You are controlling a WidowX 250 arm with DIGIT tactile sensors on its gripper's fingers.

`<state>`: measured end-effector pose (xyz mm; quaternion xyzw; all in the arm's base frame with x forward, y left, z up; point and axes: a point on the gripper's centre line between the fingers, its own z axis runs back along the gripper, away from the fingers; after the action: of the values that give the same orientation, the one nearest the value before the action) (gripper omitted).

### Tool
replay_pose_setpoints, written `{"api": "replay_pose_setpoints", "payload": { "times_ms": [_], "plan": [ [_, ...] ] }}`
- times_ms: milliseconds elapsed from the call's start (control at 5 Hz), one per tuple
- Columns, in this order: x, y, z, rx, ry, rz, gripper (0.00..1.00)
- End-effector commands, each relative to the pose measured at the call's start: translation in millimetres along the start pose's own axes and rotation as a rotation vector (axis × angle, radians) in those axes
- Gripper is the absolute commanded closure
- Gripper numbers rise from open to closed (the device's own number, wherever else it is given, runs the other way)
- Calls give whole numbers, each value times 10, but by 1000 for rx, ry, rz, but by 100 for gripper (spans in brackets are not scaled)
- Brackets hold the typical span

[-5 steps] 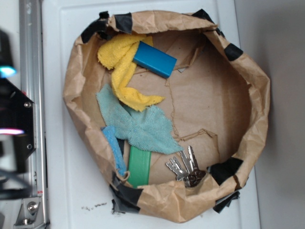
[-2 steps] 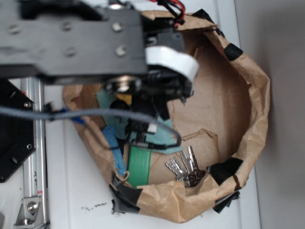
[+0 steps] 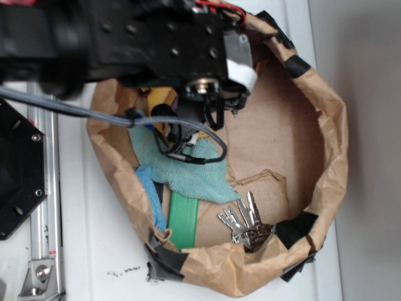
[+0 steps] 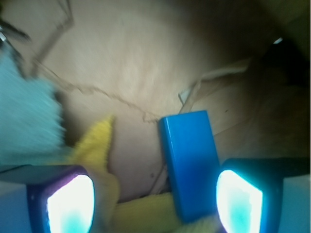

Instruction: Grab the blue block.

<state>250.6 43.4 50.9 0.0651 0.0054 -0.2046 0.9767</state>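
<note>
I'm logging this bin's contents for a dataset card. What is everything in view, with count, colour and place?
blue block: 1, saturated blue, on the bag floor between the fingers, nearer the right-hand one in the wrist view
yellow cloth: 1, yellow, beside and under the block's near end
teal cloth: 1, light teal, left-centre of the bag
light-blue strip: 1, along the left wall
green block: 1, green, lower left
keys: 1 bunch, silver, lower right
paper bag: 1, brown, black tape on rim
gripper: 1, open, lit pads astride the block
</note>
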Motion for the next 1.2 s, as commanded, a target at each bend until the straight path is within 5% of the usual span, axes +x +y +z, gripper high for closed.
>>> {"api": "replay_pose_setpoints", "payload": {
  "times_ms": [0, 200, 600, 800, 1000],
  "plan": [
    [17, 202, -13, -20, -40, 18, 0],
    [128, 158, -67, -58, -63, 8, 0],
    [141, 260, -545, -91, 38, -42, 0],
    [52, 313, -565, -93, 37, -6, 100],
    [31, 311, -546, -77, 41, -17, 100]
  ]
}}
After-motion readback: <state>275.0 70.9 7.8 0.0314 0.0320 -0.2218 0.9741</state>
